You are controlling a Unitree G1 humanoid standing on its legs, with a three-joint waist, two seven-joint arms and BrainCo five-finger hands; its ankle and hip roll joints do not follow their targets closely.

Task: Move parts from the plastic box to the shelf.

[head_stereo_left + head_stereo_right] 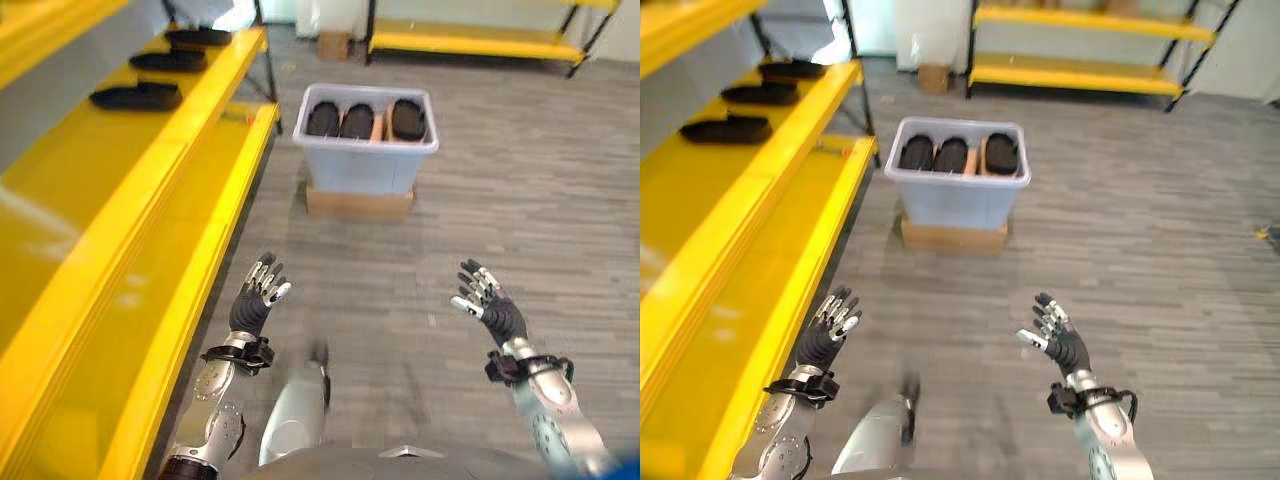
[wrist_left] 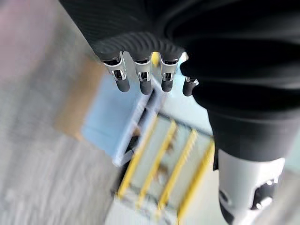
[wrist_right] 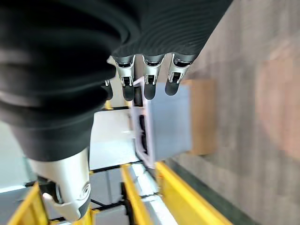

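Note:
A pale blue plastic box (image 1: pixel 368 160) stands on a flat cardboard base (image 1: pixel 359 203) on the floor ahead of me, with three black parts (image 1: pixel 357 121) side by side inside it. Three more black parts (image 1: pixel 137 96) lie in a row on the upper yellow shelf (image 1: pixel 80 170) at my left. My left hand (image 1: pixel 256 297) is raised over the floor beside the shelf, fingers straight and empty. At the same height my right hand (image 1: pixel 488 300) is held open with nothing in it. Both hands are well short of the box.
The yellow shelf has a lower level (image 1: pixel 150 330) running along my left side. A second yellow rack (image 1: pixel 470 40) stands at the far wall, and a small cardboard carton (image 1: pixel 334 44) sits on the floor behind the box. Grey plank floor lies between me and the box.

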